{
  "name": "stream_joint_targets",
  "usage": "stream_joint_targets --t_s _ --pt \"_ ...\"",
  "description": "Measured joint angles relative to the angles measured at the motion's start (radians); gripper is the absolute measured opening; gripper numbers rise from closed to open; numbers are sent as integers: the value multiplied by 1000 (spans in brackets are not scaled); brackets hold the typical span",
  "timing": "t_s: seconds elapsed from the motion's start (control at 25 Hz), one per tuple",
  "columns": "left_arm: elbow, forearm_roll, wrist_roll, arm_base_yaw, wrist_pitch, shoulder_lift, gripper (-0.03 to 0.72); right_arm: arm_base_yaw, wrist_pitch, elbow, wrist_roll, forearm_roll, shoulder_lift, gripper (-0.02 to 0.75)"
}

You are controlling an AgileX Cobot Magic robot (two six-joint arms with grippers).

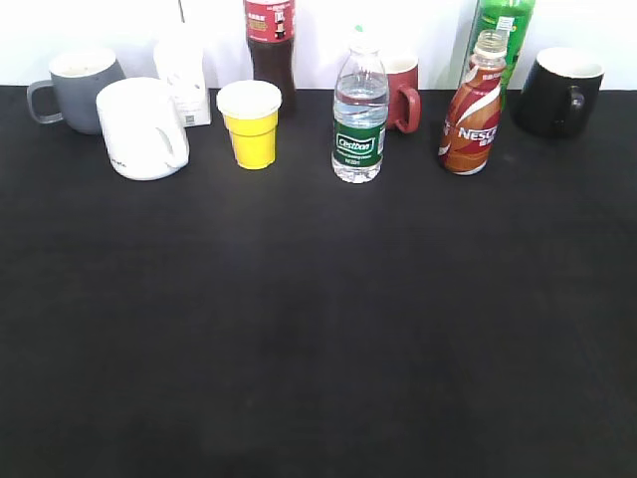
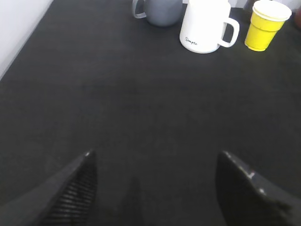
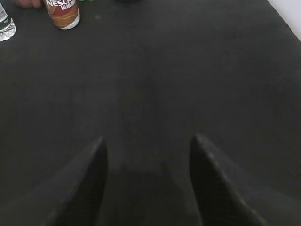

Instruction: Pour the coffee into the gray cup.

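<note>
The curvy brown-and-red Nescafe coffee bottle (image 1: 473, 110) stands upright at the back right, its neck open with no cap; its lower part shows at the top left of the right wrist view (image 3: 62, 12). The gray cup (image 1: 78, 90) stands at the far back left, handle to the left; its lower part also shows in the left wrist view (image 2: 160, 11). My left gripper (image 2: 155, 155) is open and empty over bare black table, well short of the cups. My right gripper (image 3: 146, 139) is open and empty, well short of the bottle. Neither gripper shows in the exterior view.
Along the back stand a white mug (image 1: 142, 127), a white carton (image 1: 183, 78), a yellow paper cup (image 1: 251, 122), a cola bottle (image 1: 270, 45), a water bottle (image 1: 359, 118), a red mug (image 1: 403, 93), a green bottle (image 1: 503, 30) and a black mug (image 1: 557, 92).
</note>
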Motion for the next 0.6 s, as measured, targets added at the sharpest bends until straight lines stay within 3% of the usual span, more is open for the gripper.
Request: stream_joint_targets --t_s 0.6 --pt "-1 -2 0 0 -5 0 581 0 0 0 -1 0 0 444"
